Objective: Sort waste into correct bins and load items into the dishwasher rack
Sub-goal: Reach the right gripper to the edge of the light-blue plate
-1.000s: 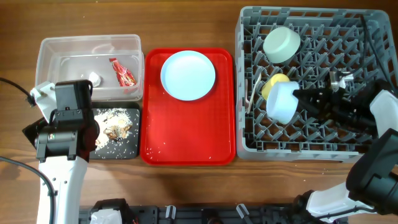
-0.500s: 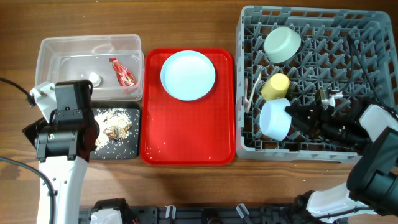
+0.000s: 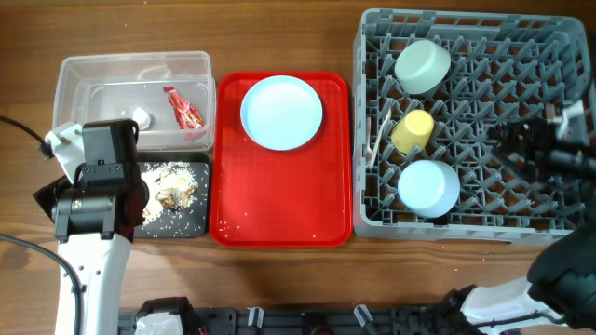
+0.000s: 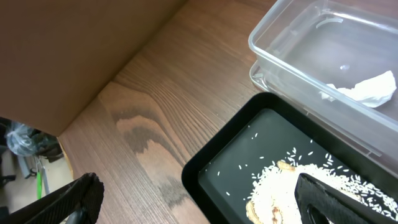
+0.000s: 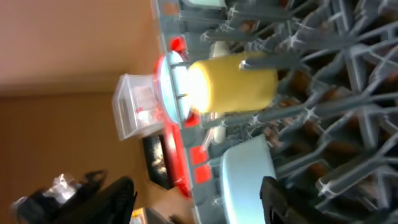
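The grey dishwasher rack (image 3: pixel 521 74) holds a pale blue-green bowl (image 3: pixel 422 65), a yellow cup (image 3: pixel 413 130) and a light blue bowl (image 3: pixel 428 188). White cutlery (image 3: pixel 376 140) lies at its left edge. My right gripper (image 3: pixel 505 149) hangs open over the rack, to the right of the light blue bowl and apart from it. In the right wrist view the cup (image 5: pixel 233 84) and that bowl (image 5: pixel 249 180) lie ahead of the open right gripper (image 5: pixel 196 202). The light blue plate (image 3: pixel 281 113) rests on the red tray (image 3: pixel 279 195). My left gripper (image 4: pixel 202 205) stands wide open over the black tray's (image 4: pixel 224 168) corner.
The clear tub (image 3: pixel 93 70) holds a red-and-white wrapper (image 3: pixel 183 107) and a white tissue (image 3: pixel 142 116). Rice and brownish scraps (image 3: pixel 175 191) fill the black tray (image 3: pixel 172 229). The left arm (image 3: pixel 98 186) covers that tray's left side. Bare wood runs along the table's front.
My right gripper has opened, left the light blue bowl in the rack's front left, and drawn back to the right. The left arm has not moved.
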{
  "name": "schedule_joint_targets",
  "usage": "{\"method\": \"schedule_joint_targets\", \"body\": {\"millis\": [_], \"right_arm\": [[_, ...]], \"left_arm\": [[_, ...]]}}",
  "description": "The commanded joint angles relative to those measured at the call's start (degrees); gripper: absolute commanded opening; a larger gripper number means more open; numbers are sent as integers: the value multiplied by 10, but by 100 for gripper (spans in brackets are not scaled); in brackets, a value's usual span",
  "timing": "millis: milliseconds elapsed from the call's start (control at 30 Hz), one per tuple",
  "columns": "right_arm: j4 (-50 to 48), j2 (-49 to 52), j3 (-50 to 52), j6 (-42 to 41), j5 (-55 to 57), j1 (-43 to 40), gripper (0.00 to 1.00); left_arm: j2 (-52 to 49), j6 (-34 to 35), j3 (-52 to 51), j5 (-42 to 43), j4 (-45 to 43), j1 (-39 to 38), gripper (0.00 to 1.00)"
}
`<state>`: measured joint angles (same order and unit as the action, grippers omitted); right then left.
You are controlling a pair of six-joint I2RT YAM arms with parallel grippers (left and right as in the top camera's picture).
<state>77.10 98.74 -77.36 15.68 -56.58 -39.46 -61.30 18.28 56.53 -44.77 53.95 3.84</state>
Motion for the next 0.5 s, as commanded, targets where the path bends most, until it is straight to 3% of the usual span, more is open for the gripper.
{"method": "schedule_joint_targets", "body": {"millis": [0,133,167,233,333,433,467], "right_arm": [[-85,-47,-65,-222,170,129,68],[-198,-52,-151,-276,371,411,75],[-250,-49,-152,-276,450,506,90],[-322,-30,-152,-242,480,613,100],[-412,46,-152,-231,558,740,100],[-479,145,-152,-250,584,775,100],[-502,182,-152,-252,553,777,81]], "left_arm": [[0,-3,4,-9,-1,3,100],[0,-3,4,-9,-1,3,100],[0,-3,4,-9,-1,3,100],[0,-3,4,-9,-1,3,100],[0,-3,4,-9,-1,3,100],[0,-3,4,-9,-1,3,100],[0,-3,4,-9,-1,3,100]]}}
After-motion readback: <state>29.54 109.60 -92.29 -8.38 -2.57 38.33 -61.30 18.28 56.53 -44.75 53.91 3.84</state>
